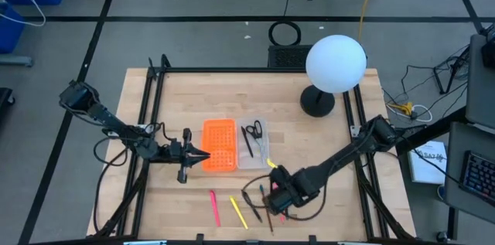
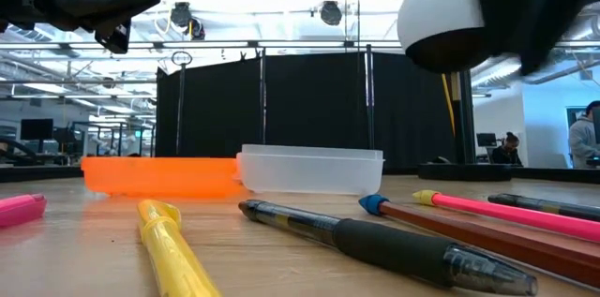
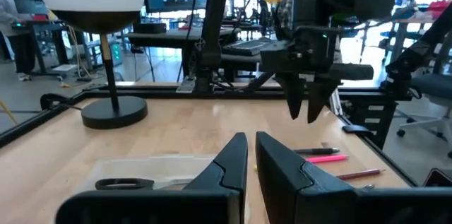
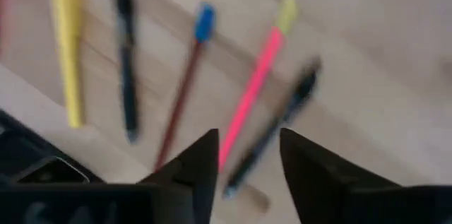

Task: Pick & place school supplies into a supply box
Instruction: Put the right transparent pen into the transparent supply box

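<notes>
The box point(image 1: 234, 144) lies open mid-table, orange half beside the clear half, which holds scissors point(image 1: 254, 129). The right wrist view shows pens point(image 4: 251, 90) fanned under the right claw point(image 4: 248, 155), fingers parted, empty. Overhead, the left claw point(image 1: 203, 155) hovers above the orange half's edge; its own camera shows its fingers nearly shut, holding nothing.

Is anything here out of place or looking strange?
Nothing is damaged. Several pens lie loose on the table outside the box, which already holds scissors.
</notes>
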Controlling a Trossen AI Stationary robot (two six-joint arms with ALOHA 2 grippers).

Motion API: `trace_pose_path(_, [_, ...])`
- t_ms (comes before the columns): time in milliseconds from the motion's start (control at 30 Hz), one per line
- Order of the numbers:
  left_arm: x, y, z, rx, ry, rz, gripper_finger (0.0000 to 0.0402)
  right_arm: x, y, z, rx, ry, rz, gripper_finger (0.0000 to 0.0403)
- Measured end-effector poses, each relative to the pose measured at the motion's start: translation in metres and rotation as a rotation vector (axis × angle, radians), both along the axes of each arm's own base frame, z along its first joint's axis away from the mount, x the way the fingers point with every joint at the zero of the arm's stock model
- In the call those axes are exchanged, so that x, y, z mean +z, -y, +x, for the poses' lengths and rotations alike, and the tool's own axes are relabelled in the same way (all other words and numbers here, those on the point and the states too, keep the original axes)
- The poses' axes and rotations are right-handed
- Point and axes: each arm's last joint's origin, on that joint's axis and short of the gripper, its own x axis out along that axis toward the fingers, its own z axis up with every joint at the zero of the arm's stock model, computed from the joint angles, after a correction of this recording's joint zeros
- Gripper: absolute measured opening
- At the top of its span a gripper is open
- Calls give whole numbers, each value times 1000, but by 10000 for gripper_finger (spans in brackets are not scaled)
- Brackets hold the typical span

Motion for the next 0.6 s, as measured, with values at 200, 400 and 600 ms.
trace_pose_path(200, [0, 0, 0, 1, 1, 10, 35, -21, -4, -12, -73, -40, -16, 170])
trace_pose_path(400, [0, 0, 0, 1, 2, 11, 35, -44, -6, -10, -57, 38, 41, 171])
trace_pose_path(600, [0, 0, 0, 3, 3, 24, 35, -63, 1, -20, -100, -26, 34, 168])
